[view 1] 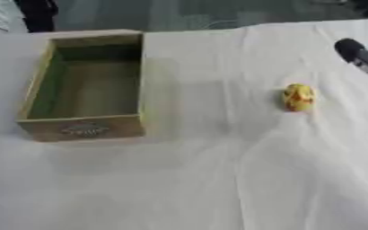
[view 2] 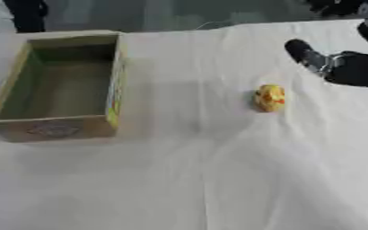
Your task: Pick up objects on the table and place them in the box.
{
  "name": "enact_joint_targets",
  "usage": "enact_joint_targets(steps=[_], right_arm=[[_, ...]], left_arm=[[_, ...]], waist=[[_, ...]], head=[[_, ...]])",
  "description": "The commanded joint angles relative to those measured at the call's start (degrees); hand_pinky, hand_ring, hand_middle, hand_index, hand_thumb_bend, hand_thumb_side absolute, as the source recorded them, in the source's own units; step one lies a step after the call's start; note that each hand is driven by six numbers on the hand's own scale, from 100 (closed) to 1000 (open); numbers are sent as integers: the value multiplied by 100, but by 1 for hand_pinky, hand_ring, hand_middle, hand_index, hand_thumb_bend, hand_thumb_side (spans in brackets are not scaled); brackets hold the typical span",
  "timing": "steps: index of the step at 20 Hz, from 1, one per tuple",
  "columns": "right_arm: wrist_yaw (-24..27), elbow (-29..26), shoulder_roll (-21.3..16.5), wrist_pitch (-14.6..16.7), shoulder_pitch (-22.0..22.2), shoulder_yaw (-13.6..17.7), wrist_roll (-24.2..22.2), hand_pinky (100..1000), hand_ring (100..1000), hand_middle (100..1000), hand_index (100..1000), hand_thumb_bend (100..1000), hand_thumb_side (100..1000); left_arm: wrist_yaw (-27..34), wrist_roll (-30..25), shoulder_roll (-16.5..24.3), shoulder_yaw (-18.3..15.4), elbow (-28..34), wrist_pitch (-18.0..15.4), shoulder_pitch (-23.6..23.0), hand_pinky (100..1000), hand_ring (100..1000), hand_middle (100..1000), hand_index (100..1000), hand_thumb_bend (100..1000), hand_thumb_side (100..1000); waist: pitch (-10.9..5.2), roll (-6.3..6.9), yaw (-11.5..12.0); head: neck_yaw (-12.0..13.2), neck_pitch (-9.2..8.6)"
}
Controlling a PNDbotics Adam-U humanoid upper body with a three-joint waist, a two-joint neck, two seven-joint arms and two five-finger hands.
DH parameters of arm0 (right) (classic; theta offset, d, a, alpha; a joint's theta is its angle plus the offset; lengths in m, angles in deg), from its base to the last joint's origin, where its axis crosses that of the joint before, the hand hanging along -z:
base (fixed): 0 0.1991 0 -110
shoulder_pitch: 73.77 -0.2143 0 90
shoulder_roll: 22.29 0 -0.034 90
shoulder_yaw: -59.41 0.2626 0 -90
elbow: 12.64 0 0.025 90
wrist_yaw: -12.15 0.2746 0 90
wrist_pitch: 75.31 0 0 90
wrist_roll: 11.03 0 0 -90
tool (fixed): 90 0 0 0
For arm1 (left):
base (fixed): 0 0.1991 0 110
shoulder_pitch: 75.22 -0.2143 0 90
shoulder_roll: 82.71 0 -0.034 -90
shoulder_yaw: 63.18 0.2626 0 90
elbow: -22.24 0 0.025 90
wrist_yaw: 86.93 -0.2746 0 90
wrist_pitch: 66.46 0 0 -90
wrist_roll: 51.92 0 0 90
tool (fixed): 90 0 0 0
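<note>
Currently right hand (view 2: 340,65) reaches in from 2 o'clock, grip state unreadable. Small yellow toy (view 2: 270,98) sits on white-clothed counter (view 2: 218,179), apart. Open box (view 2: 58,85) at 10 o'clock, path unobstructed.

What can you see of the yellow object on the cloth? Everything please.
The yellow object is small, rounded and egg-like, yellow with orange-red markings; what it is cannot be made out. It looks smooth, perhaps plastic. It sits alone on the white tablecloth, right of the open box and well apart from it. Nothing touches it but the cloth. The right hand is up and to its right, not in contact.
</note>
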Motion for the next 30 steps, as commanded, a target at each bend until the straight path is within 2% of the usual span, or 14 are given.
enact_joint_targets(steps=[1, 6, 7, 8, 10, 13, 16, 23, 30], right_arm=[[-295, 76, -375, 39, -138, -65, -263, 748, 744, 732, 884, 482, 796], [-707, 217, -367, 110, -257, -219, -675, 765, 767, 739, 888, 549, 688], [-790, 245, -360, 123, -272, -243, -758, 773, 773, 740, 889, 561, 655], [-873, 276, -353, 134, -282, -274, -841, 782, 779, 743, 893, 591, 577], [-1038, 338, -333, 148, -299, -353, -1006, 786, 781, 738, 901, 618, 505], [-1227, 423, -317, 112, -350, -456, -1254, 792, 784, 737, 914, 610, 463], [-1196, 497, -326, 89, -425, -537, -1499, 794, 789, 744, 933, 596, 405], [-1056, 682, -339, 32, -647, -746, -2050, 793, 801, 754, 953, 578, 366], [-1229, 1059, -263, -121, -959, -1040, -2242, 780, 796, 735, 953, 575, 378]], left_arm=[[-9, -27, 103, 27, 111, 1, 13, 454, 512, 496, 805, 100, 970], [-5, -44, 95, 33, 111, 7, 13, 454, 512, 496, 804, 100, 970], [-5, -47, 94, 34, 111, 9, 14, 454, 512, 496, 804, 100, 970], [-5, -50, 91, 36, 111, 11, 16, 454, 512, 496, 804, 100, 971], [-4, -58, 86, 42, 111, 17, 18, 453, 511, 495, 803, 100, 969], [-10, -64, 85, 44, 111, 25, 22, 453, 511, 494, 801, 100, 962], [-6, -60, 79, 47, 111, 49, 22, 453, 511, 494, 801, 100, 964], [3, -71, 70, 64, 111, 64, 20, 453, 510, 493, 800, 100, 964], [9, -96, 57, 80, 111, 66, 19, 453, 510, 493, 800, 100, 964]], waist=[[-115, -19, 24], [-106, -29, 52], [-104, -32, 54], [-101, -36, 56], [-96, -40, 65], [-94, -43, 85], [-92, -46, 101], [-87, -48, 127], [-73, -47, 182]], head=[[-40, -38], [-61, -58], [-64, -59], [-67, -58], [-75, -60], [-89, -63], [-100, -69], [-138, -79], [-194, -96]])
